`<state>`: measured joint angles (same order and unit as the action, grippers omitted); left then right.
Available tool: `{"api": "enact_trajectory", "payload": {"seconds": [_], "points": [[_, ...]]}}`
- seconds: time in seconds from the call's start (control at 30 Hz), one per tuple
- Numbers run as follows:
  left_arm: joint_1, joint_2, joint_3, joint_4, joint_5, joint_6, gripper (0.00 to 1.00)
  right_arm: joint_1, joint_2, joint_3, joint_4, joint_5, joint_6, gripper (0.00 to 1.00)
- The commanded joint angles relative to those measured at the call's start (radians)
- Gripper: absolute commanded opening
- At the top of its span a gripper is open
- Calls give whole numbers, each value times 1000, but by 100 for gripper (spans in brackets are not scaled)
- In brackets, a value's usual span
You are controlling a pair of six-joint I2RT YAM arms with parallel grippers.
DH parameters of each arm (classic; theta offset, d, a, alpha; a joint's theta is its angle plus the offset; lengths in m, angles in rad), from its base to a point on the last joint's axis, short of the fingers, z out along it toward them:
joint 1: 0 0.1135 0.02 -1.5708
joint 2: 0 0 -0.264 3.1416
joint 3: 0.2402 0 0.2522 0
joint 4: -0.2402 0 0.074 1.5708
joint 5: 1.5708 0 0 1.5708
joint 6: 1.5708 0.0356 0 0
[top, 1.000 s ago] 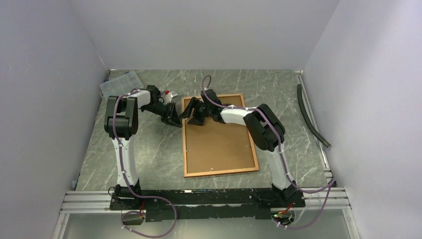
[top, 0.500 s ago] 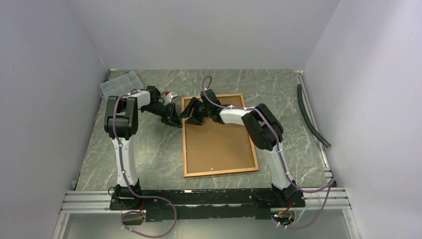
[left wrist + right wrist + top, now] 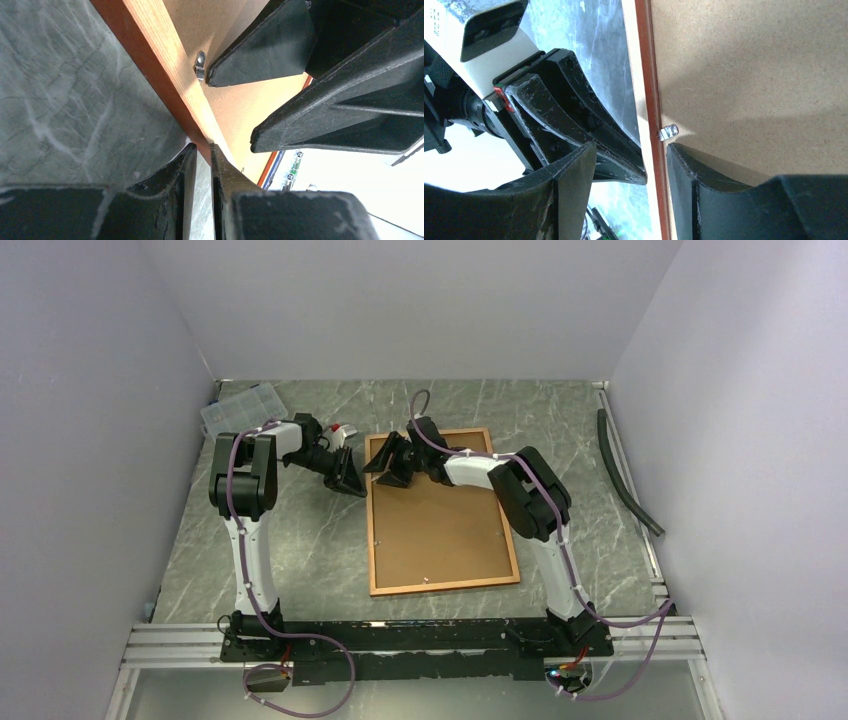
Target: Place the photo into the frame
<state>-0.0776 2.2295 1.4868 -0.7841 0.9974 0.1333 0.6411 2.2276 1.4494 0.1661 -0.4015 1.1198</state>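
Observation:
The frame (image 3: 373,540) lies face down in mid-table, its brown backing board (image 3: 440,525) on top. The photo does not show. My left gripper (image 3: 350,478) is shut, its tips (image 3: 202,147) touching the outer side of the frame's left border (image 3: 165,60). My right gripper (image 3: 388,462) is open and straddles that border (image 3: 646,60) near the far left corner. One of its fingers (image 3: 704,190) rests on the backing board (image 3: 749,65) beside a small metal clip (image 3: 668,132), the other hangs outside the frame. The left gripper (image 3: 574,115) faces it.
A clear plastic organizer box (image 3: 238,407) sits at the far left. A small red and white fitting sits on the left arm's wrist. A black hose (image 3: 625,475) runs along the right edge. Walls close in on three sides.
My right gripper has shifted slightly toward the frame's far left corner. The left gripper and the frame have not moved.

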Motion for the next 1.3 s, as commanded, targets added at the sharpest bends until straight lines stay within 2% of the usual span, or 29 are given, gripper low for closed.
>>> {"api": "enact_trajectory", "payload": {"seconds": [0.0,0.43,0.7,0.77,0.87,0.93,1.0,1.13,1.27], "points": [[-8,-27,-22,17,-60,18,21,0,17,41,-18,29,-22,58],[-9,-29,-22,17,-57,20,21,6,46,69,-3,16,10,57],[2,-36,-15,-13,-44,37,21,7,-13,63,-19,6,-7,58],[10,-47,-13,-32,-42,52,21,-6,-64,56,-43,7,-31,62],[16,-74,-22,-65,-55,96,23,-56,-170,22,-102,32,-94,73],[15,-97,-36,-80,-70,131,23,-107,-241,1,-176,65,-164,82],[13,-118,-55,-91,-103,163,24,-175,-305,-25,-263,94,-218,98],[3,-167,-108,-93,-162,210,24,-319,-401,-65,-428,230,-329,100],[-34,-215,-183,-69,-227,232,24,-456,-436,-130,-455,284,-373,100]]}}
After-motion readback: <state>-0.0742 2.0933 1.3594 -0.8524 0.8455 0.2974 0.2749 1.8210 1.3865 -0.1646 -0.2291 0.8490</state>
